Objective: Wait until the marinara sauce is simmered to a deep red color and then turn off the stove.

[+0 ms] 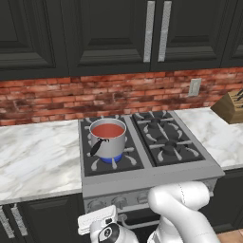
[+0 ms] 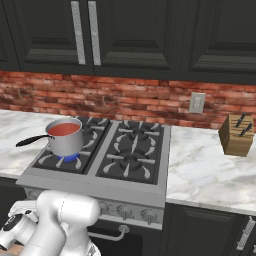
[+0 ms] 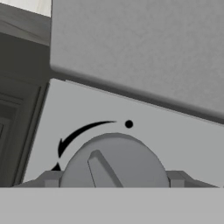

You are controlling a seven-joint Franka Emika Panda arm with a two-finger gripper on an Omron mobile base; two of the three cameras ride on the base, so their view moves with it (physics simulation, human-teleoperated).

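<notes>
Sauce (image 1: 107, 130): red, in your pan at the stove's (image 1: 163, 171) front-left corner.
Knob (image 3: 114, 161): unlettered; arrow and dot.
Gripper (image 3: 114, 178): fingers flank the knob; grip you cannot tell.

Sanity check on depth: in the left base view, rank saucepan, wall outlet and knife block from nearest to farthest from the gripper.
Gripper sits low, at the stove front's left end.
1. Saucepan: front-left burner, just above it.
2. Wall outlet: brick backsplash, up and right.
3. Knife block: far right counter, at the frame's edge.
</notes>
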